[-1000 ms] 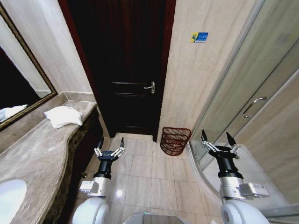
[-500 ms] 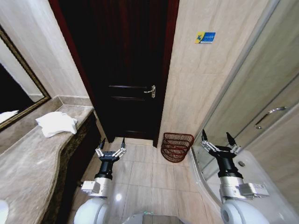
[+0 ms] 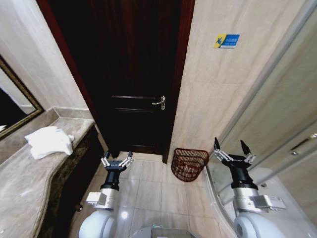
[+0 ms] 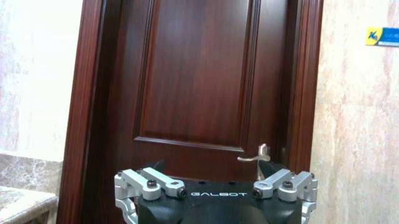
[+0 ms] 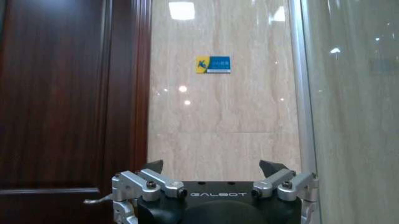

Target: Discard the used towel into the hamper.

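1. Nearest the robot, the left gripper (image 3: 117, 161) hangs low over the tiled floor (image 3: 163, 191) with its fingers spread and nothing between them. The left wrist view shows it facing the dark wooden door (image 4: 199, 88).
2. The right gripper (image 3: 232, 151) is raised beside the glass shower screen (image 3: 277, 129), its fingers likewise apart and empty. Its wrist view looks at the tiled wall and a small blue sign (image 5: 213, 64).
3. The used towel (image 3: 48, 142) lies crumpled on the marble worktop (image 3: 29, 183), close to the worktop's far end and near its wall-side edge. Neither gripper touches it.
4. Farther off, the hamper (image 3: 188, 164) sits on the floor by the wall, just right of the door frame. It leans and looks empty through its ribbed sides.
5. Judgement: the task has scarcely begun. The towel is not yet picked up, so grasping it, carrying it across to the hamper and releasing it inside all remain.
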